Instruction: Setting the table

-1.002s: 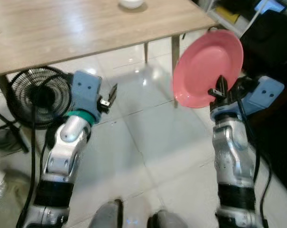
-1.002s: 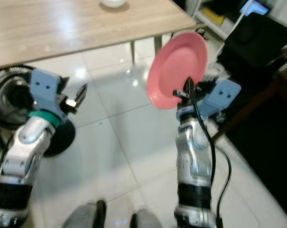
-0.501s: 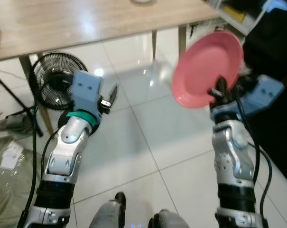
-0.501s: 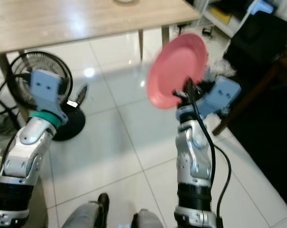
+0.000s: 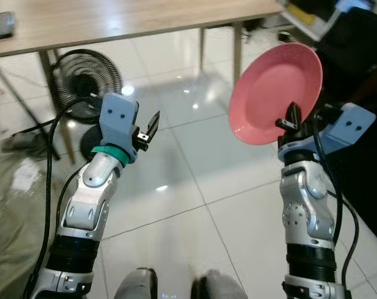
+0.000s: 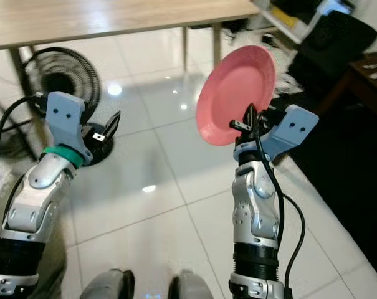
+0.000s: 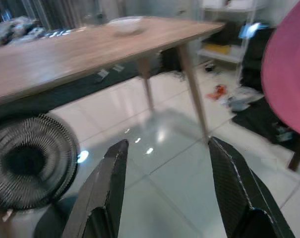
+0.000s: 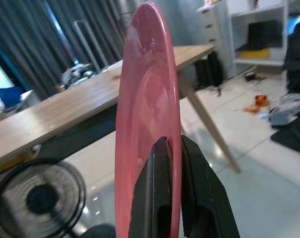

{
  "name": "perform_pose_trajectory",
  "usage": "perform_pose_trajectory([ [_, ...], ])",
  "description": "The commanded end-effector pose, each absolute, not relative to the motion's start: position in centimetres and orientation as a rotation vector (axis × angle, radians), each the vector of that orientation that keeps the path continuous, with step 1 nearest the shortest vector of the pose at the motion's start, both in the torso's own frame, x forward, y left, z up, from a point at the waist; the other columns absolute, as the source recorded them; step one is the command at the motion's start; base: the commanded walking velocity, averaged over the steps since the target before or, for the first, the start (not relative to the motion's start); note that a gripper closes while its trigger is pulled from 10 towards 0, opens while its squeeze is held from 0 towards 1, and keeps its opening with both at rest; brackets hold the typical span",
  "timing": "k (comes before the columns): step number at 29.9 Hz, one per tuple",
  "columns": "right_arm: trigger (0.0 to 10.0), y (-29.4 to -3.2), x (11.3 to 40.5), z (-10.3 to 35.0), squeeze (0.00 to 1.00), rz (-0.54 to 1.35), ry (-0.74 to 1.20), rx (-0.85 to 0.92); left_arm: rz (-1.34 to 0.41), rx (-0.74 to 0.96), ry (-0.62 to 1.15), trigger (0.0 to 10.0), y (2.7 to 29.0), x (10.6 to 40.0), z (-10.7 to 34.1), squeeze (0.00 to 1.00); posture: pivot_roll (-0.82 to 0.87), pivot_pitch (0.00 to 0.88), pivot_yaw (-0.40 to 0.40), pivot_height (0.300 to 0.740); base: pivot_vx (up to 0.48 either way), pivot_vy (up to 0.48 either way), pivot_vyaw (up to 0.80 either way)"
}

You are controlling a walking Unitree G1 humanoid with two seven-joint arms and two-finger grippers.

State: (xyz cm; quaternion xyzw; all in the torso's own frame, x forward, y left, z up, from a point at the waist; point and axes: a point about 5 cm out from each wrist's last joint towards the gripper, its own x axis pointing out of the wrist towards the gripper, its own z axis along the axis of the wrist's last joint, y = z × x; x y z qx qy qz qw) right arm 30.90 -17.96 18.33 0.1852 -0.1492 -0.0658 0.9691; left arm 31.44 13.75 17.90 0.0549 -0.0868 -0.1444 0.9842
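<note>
Left fingers apart — right fingers pinched

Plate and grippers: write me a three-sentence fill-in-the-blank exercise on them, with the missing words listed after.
1. The right gripper is shut on the rim of a plate whose colour is ____.
2. The left gripper holds nothing, and its fingers are ____.
3. The round black thing on the floor beside the table leg is a ____.

Missing words: pink; open; fan
</note>
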Motion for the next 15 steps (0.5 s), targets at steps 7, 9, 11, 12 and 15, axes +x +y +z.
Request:
perform_pose_trajectory([
  [7,10.0,-18.58,30.67,18.41,0.00,-0.161,-0.316,0.366,-0.309,0.122,-0.164,10.0,13.28,31.37,17.68,0.00,0.06,0.021,0.029,0.740,-0.334,0.000,0.00],
  [9,10.0,-18.60,30.64,18.39,0.00,-0.162,-0.316,0.367,-0.310,0.122,-0.163,10.0,13.24,31.36,17.65,0.00,0.06,0.023,0.029,0.740,-0.330,0.000,0.00],
  [11,10.0,-18.62,30.62,18.38,0.00,-0.163,-0.316,0.366,-0.310,0.122,-0.163,10.0,13.23,31.36,17.64,0.00,0.05,0.024,0.029,0.740,-0.309,0.000,0.00],
  [12,10.0,-18.62,30.62,18.38,0.00,-0.163,-0.316,0.366,-0.310,0.122,-0.163,10.0,13.23,31.36,17.64,0.00,0.05,0.024,0.029,0.740,-0.292,0.000,0.00],
  [15,10.0,-18.64,30.62,18.38,0.00,-0.164,-0.316,0.365,-0.310,0.121,-0.161,10.0,13.19,31.37,17.62,0.00,0.05,0.025,0.027,0.740,-0.097,0.000,0.00],
])
